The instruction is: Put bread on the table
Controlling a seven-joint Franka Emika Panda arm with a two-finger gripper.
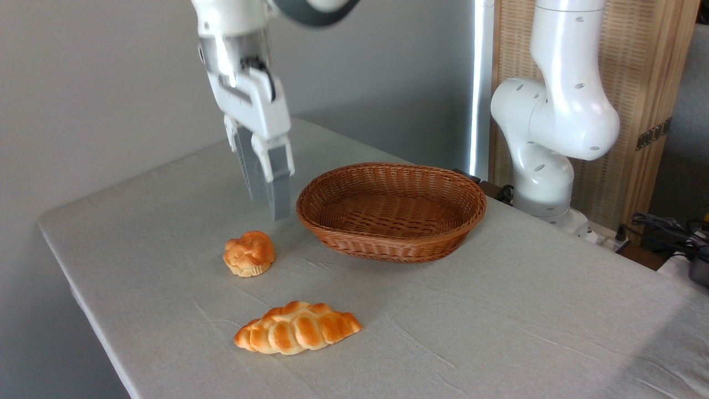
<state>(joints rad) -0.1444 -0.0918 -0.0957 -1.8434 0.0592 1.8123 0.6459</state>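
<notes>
Looks done: the bun (249,253) sits on the table (498,310), just left of the empty basket (391,210) (loaf (297,328) nearer), while the gripper (267,208) hangs above it, fingers wide apart, holding nothing

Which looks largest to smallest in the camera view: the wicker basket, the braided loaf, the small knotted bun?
1. Wicker basket
2. Braided loaf, though it lies nearest the camera, which flatters it
3. Knotted bun
</notes>
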